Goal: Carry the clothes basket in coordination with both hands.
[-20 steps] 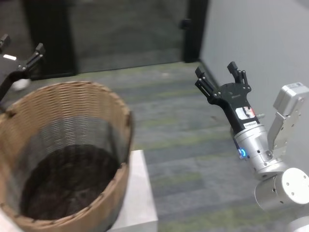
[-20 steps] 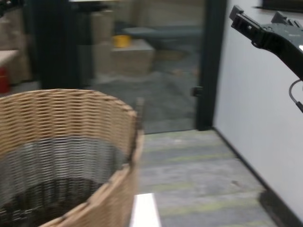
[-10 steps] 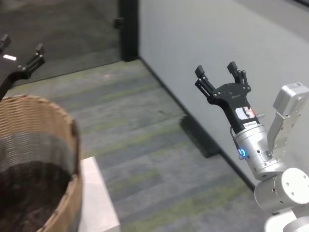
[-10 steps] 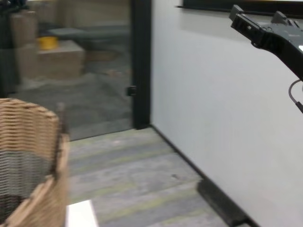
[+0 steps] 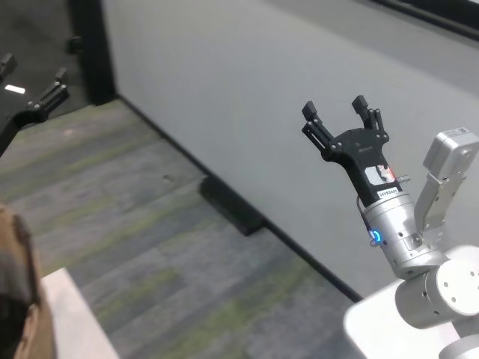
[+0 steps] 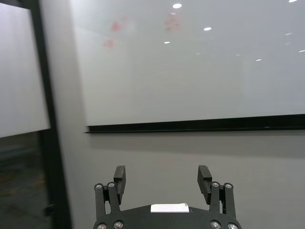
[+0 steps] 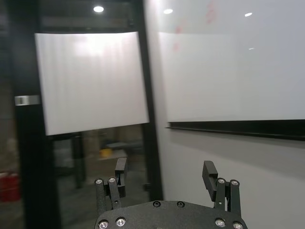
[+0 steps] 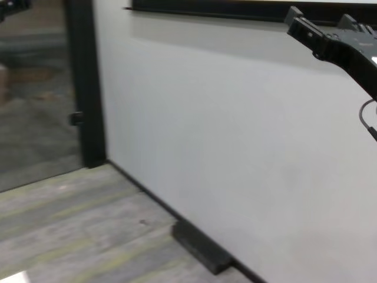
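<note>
Wicker: one clothes basket [image 5: 19, 299] sits low at far left, well apart from two raised, wide-open grippers, left gripper [image 5: 30, 75] and right gripper [image 5: 337, 112].

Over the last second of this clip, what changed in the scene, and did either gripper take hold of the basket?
The view swung right: the clothes basket slid from filling the head view's left to a sliver at its lower-left edge, and the grey wall now fills its upper right. Nothing was grasped. The left gripper and right gripper stayed raised, open and empty.
</note>
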Available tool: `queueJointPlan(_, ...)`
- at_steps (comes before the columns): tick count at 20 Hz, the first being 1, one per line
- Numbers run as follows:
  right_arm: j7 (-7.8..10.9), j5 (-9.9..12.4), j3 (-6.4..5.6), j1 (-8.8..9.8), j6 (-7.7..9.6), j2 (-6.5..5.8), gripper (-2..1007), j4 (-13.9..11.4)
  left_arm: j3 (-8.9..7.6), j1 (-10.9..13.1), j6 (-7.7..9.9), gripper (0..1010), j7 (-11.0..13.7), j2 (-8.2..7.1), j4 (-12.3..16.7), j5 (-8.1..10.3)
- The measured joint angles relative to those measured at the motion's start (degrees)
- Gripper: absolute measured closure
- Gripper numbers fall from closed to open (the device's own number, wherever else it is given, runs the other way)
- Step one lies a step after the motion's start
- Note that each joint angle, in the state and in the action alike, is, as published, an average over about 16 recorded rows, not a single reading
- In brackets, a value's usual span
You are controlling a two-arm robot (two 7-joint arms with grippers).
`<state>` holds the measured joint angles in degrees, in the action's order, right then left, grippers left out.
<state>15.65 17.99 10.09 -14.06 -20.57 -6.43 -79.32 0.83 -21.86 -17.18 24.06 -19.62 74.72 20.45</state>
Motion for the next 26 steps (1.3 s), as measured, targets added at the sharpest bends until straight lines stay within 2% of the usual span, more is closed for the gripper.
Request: queueJointPlan(26,0.0,0.0,0.0,0.0,0.0,0.0,4,0.0,0.0,0.0,0.01,8,0.0,0.0,0.0,0.0)
